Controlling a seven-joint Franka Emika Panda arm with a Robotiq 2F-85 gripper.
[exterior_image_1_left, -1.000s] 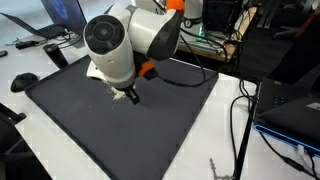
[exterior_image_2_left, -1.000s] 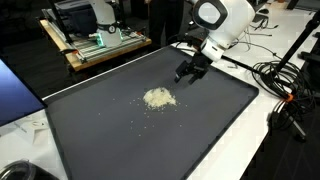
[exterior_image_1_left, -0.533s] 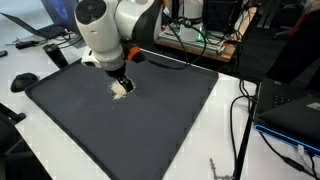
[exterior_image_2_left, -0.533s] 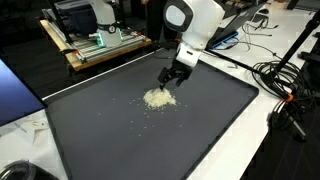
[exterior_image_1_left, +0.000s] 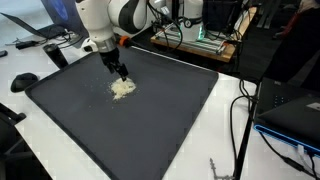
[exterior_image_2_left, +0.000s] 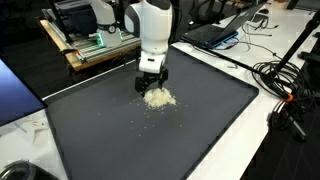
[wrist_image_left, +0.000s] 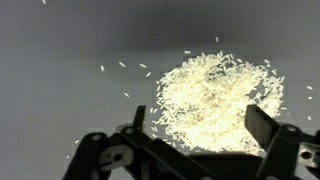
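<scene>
**A:** What is the black two-fingered gripper (exterior_image_2_left: 150, 86) doing?

**B:** It is hovering just over the small heap of pale, rice-like loose grains (exterior_image_2_left: 158, 97). Its jaws are standing wide apart and gripping nothing. In the wrist view the heap (wrist_image_left: 215, 95) is lying between the two fingers (wrist_image_left: 258, 122) and spreading beyond them.

**A:** Where is that heap sitting?

**B:** On the flat dark grey mat (exterior_image_2_left: 150, 140), at about the mat's middle. Stray grains are lying scattered on the mat around it.

**A:** How are the grains likely to handle?

**B:** I am judging them light, dry and loose. They are not forming one body, so a pinch would probably be catching only a few while the rest slip away. The thick middle of the heap looks like the best place to close on.

**A:** And the surroundings?

**B:** The mat is looking matte and level, covering most of a white table (exterior_image_2_left: 265, 140). Beyond the mat's edges, black cables (exterior_image_2_left: 285, 85) are trailing and a laptop (exterior_image_2_left: 215, 30) is lying open, so this is looking like a lab.
</scene>
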